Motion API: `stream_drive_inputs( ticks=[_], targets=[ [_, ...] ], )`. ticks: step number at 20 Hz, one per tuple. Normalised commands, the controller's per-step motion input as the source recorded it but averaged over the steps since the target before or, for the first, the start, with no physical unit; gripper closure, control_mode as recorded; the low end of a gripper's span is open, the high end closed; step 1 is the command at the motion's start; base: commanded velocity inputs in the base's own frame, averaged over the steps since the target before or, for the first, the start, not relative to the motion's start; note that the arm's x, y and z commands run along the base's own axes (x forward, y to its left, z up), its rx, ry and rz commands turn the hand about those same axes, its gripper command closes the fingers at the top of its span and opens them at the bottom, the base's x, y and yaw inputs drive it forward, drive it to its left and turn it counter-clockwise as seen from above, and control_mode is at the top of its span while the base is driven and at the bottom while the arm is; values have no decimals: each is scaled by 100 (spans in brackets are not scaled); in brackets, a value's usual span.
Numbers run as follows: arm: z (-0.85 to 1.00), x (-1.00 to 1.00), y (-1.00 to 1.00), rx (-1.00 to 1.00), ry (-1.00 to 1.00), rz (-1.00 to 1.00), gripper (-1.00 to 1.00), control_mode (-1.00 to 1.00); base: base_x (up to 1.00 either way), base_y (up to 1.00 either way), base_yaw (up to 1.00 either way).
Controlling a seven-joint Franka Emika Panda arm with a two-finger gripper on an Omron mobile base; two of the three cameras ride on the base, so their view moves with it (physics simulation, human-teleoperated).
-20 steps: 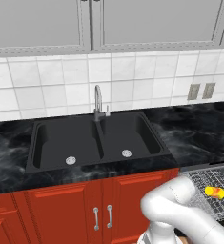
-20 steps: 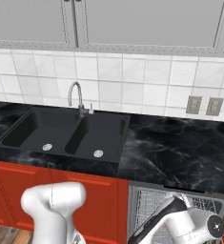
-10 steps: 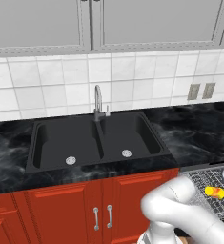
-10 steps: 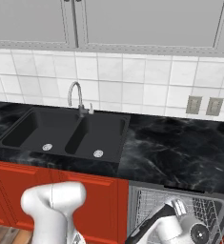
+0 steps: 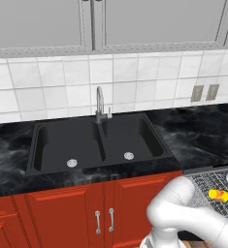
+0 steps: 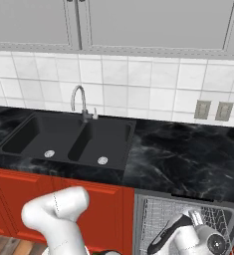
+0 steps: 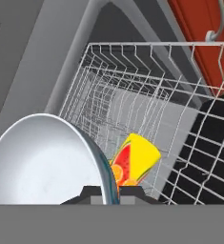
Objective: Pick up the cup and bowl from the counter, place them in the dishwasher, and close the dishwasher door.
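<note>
bowl (image 7: pixel 42 162) half hides cup (image 7: pixel 135 159).

Both base cameras look forward and down from behind the arm, sharing the sink (image 5: pixel 98 143) and counter (image 6: pixel 188 159); the hand camera peers closely into the dishwasher rack (image 7: pixel 147 95).

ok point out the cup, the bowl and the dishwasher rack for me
cup (image 7: pixel 141 153), hand view, on its yellow side
bowl (image 7: pixel 42 162), hand view, on its pale inner surface
dishwasher rack (image 7: pixel 147 102), hand view, on the wire mesh behind the cup
</note>
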Motion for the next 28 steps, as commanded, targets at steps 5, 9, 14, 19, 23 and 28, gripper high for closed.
stream_drive_inputs(
  ticks=[5,9,14,19,23,28],
  targets=[
    [-60,25,-35,0,2,0,100,-100,0,0,0],
    [-55,34,-42,0,1,0,100,-100,0,0,0],
    [-55,38,-41,0,2,0,100,-100,0,0,0],
    [-61,21,-38,0,2,0,100,-100,0,0,0],
    [-83,-5,-34,0,0,2,100,-100,0,0,0],
    [-99,-14,-22,0,0,4,100,-100,0,0,0]
  ],
)
